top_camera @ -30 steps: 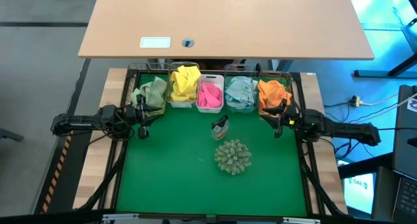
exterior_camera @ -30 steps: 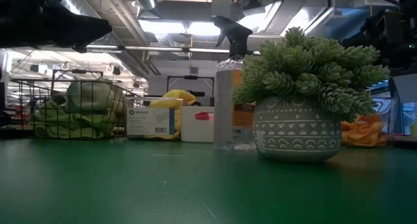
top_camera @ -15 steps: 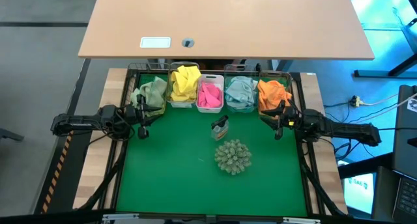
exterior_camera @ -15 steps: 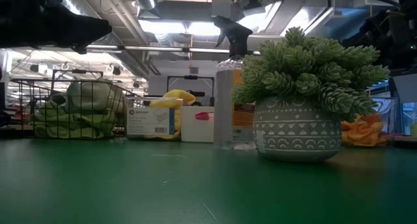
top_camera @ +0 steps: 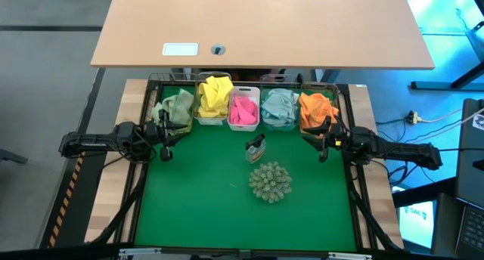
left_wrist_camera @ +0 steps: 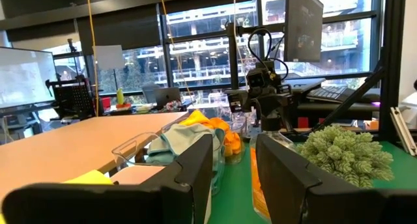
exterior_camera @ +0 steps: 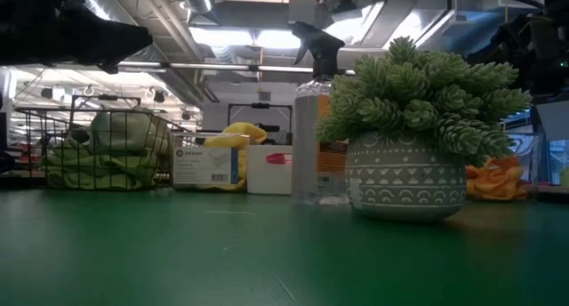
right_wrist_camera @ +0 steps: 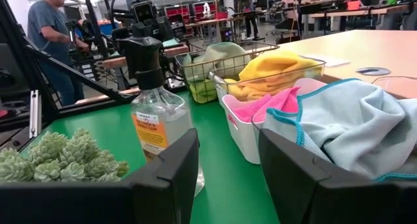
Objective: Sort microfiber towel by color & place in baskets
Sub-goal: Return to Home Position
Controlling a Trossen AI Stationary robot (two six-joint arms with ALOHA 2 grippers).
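Five towels sit in a row of baskets along the table's far edge: green (top_camera: 175,107) in a black wire basket (exterior_camera: 53,150), yellow (top_camera: 215,97) in a clear bin, pink (top_camera: 243,110) in the white bin (right_wrist_camera: 242,129), light blue (top_camera: 278,107) and orange (top_camera: 316,109) in clear bins. My left gripper (top_camera: 164,139) hovers open just near of the green towel. My right gripper (top_camera: 324,141) hovers open just near of the orange towel. Neither holds anything. The left wrist view shows the blue towel (left_wrist_camera: 179,139) and the orange towel (left_wrist_camera: 226,138) past my open left gripper (left_wrist_camera: 234,152).
A clear spray bottle (top_camera: 255,147) stands mid-table near the pink towel's bin, and a spiky grey-green plant in a patterned pot (top_camera: 270,181) stands just near of it. A wooden desk (top_camera: 265,26) lies beyond the baskets. A person (right_wrist_camera: 55,28) stands in the room behind.
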